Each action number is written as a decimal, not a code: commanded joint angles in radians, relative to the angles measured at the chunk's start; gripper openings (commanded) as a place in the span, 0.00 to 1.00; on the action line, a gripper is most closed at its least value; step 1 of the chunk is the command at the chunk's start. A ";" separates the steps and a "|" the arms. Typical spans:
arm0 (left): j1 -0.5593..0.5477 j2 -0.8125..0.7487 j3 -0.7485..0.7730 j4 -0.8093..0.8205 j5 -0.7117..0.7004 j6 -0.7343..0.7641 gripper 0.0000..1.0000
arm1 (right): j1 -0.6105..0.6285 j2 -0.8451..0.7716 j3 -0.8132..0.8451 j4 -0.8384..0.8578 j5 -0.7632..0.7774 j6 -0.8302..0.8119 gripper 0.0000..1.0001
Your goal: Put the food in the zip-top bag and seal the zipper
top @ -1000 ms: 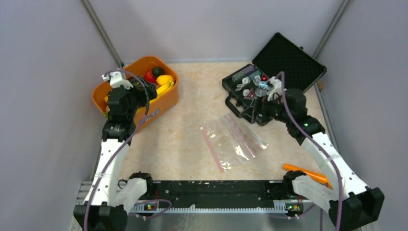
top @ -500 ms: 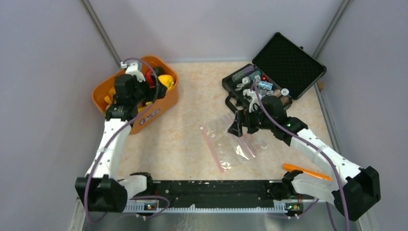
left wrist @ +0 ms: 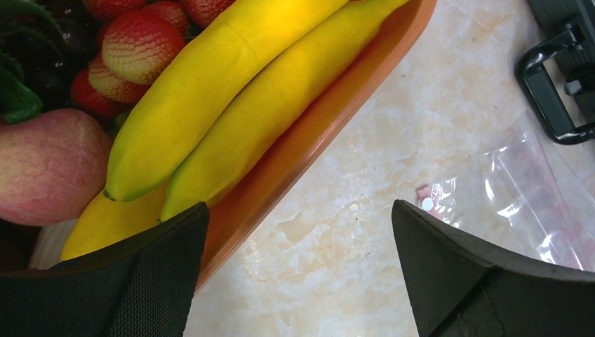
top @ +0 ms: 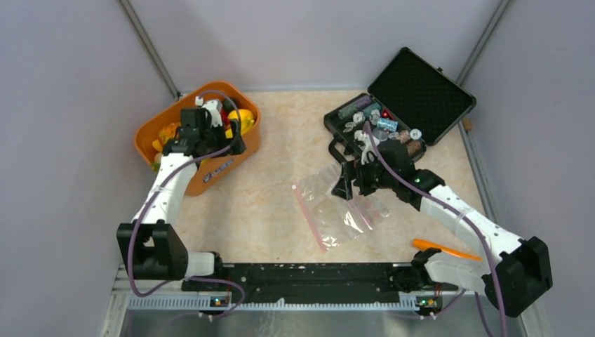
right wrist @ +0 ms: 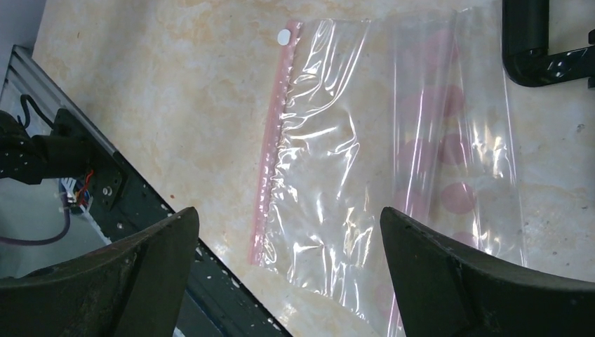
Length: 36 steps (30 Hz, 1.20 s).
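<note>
Left fingers (left wrist: 154, 274) are wide apart and empty. The bananas (left wrist: 231, 91) sit off toward one finger in the basket (left wrist: 330, 119), so I'd centre over one before pinching. Right fingers (right wrist: 140, 274), also apart, hover over the flat zip-top bag (right wrist: 337, 175).

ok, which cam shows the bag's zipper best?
Right wrist: the zipper runs down the frame, close up and unobstructed, along the edge of the zip-top bag. In top external the zipper is only a thin pink line. Left wrist catches just one pink end of the zipper at the bag's corner.
</note>
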<state>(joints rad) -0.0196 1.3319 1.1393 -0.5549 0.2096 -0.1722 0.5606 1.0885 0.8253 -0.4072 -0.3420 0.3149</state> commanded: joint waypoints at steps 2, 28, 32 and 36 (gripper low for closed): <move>-0.013 0.023 0.042 -0.090 0.194 0.040 0.96 | 0.052 0.041 0.029 0.051 0.003 -0.011 0.99; -0.221 -0.146 -0.075 0.013 0.093 -0.082 0.96 | 0.455 0.383 -0.027 0.347 0.412 0.260 0.55; -0.220 -0.308 -0.108 0.078 -0.068 -0.149 0.99 | 0.501 0.442 -0.004 0.356 0.472 0.256 0.51; -0.220 -0.470 -0.183 0.183 -0.139 -0.185 0.99 | 0.522 0.493 0.038 0.311 0.549 0.273 0.50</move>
<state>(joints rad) -0.2394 0.9962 1.0168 -0.5091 0.1989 -0.2913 1.0588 1.5486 0.7849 -0.1001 0.1070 0.5667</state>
